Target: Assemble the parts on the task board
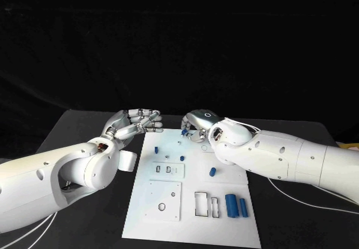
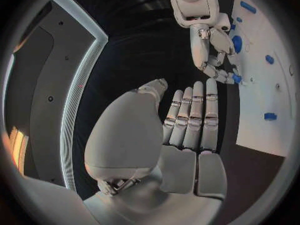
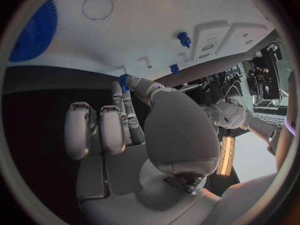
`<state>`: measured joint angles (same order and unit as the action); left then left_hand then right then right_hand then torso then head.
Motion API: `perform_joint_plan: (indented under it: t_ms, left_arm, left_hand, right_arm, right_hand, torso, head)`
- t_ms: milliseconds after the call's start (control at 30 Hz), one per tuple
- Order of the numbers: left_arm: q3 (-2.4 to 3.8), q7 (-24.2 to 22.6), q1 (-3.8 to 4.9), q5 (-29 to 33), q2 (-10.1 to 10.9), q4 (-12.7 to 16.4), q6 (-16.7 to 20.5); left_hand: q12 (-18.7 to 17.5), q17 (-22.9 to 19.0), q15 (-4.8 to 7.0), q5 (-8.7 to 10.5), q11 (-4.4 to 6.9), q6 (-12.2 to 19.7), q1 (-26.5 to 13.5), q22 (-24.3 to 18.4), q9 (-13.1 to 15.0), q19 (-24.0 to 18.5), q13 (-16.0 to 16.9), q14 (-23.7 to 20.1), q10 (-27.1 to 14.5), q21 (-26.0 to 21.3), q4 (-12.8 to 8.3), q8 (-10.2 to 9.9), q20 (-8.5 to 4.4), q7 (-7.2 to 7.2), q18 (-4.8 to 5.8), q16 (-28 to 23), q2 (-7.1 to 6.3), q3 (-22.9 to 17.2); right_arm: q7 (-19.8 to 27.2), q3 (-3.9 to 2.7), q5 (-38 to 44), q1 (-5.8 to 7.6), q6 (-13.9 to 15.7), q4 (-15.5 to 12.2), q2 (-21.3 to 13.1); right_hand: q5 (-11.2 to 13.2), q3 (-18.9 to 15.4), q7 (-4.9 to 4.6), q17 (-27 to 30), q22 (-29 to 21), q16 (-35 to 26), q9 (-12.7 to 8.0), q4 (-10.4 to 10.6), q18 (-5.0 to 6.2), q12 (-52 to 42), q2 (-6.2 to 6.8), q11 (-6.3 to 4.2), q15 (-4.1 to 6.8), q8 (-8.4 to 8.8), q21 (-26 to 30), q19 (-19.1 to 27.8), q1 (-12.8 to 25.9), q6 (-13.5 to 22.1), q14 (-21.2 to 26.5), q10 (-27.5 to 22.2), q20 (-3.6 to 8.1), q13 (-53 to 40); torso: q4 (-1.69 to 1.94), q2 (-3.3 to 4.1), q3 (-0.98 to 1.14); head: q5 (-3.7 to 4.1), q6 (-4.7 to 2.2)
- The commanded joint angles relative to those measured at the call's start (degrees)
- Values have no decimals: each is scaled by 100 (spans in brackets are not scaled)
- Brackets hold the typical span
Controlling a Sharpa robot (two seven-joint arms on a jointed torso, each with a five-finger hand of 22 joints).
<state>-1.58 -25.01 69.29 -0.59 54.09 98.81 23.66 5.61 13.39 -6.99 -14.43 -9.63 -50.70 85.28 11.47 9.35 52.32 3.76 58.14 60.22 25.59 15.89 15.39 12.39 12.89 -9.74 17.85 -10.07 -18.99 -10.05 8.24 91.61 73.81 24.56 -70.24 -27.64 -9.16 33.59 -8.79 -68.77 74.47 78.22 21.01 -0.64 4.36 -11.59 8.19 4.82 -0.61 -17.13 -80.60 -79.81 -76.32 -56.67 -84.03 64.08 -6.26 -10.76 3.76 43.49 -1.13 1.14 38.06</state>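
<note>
Nearest me on the white board [image 1: 150, 223] lie two blue cylinders [image 1: 236, 206] beside an open rectangular slot [image 1: 203, 204], probably parked there until their turn. Further up, a short blue peg [image 1: 211, 171] lies loose mid-board, and two small blue pins [image 1: 157, 150] stand in holes near the left edge.

At the far end my right hand [image 1: 196, 124] hovers over the board's top edge, pinching a small blue part [image 1: 184, 132] between thumb and fingertip, the other fingers curled; I judge it is lined up for a hole there. My left hand [image 1: 136, 123] waits just off the board's far left corner over the desk [image 1: 82, 129], holding nothing, its fingers laid straight and close together, likely kept clear.

The right wrist view shows the blue part [image 3: 123, 78] at the fingertips [image 3: 128, 81] just short of the board; the left wrist view shows the flat, empty palm [image 2: 187, 135] plainly, with the right hand [image 2: 215, 50] opposite.
</note>
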Motion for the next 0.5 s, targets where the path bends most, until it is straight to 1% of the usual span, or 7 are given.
perform_joint_plan:
  t_ms: [33, 133, 267, 500]
  left_arm:
    - [6, -35, 15, 12, -13, 27, -103]
    - [6, -35, 22, 12, -11, 34, -105]
    - [6, -34, 32, 12, -7, 39, -104]
    - [6, -28, 45, 12, -7, 39, -108]
  left_hand:
    - [-39, 6, -1, 30, -31, 26, -20, 8, -4, 20, 2, -23, 1, 22, -7, -20, 4, 44, -61, -29, -14, -33]
    - [-39, 6, -1, 30, -31, 26, -20, 8, -4, 20, 2, -23, 1, 22, -7, -20, 4, 44, -61, -29, -14, -33]
    - [-39, 6, -1, 30, -31, 26, -20, 8, -4, 20, 2, -23, 1, 22, -7, -20, 4, 44, -61, -29, -14, -33]
    - [-39, 6, -1, 30, -31, 26, -20, 8, -4, 20, 2, -23, 1, 22, -7, -20, 4, 44, -61, -29, -14, -33]
  right_arm:
    - [-12, 1, 42, -11, -144, 38, 38]
    - [4, 4, 32, -23, -177, 77, 69]
    - [19, 6, 24, -39, -197, 119, 104]
    - [51, 8, 1, -55, -261, 180, 152]
  right_hand:
    - [-20, 15, 4, 1, -4, 26, 4, 6, -82, -9, -16, 13, 23, -7, -21, -23, 47, 2, -202, 33, -19, -5]
    - [-18, 16, 4, 3, -2, 25, 6, 7, -82, -6, -12, 13, 22, -6, -22, -24, 53, 4, -202, 31, -19, -4]
    - [-15, 15, 4, 4, -9, 26, 8, 9, -80, -3, -7, 14, 21, -4, -17, -19, 60, 6, -201, 27, -20, -2]
    - [-8, 19, 3, 11, -18, 25, 12, 13, -78, 7, 1, 17, 19, 1, -11, -10, 74, 15, -199, 12, -22, 3]
  torso:
    - [-3, 3, 0]
    - [1, 1, -2]
    - [-2, 4, -3]
    - [-4, -3, -8]
  head:
    - [-24, 11]
    - [-29, 23]
    - [-46, 39]
    - [-49, 54]
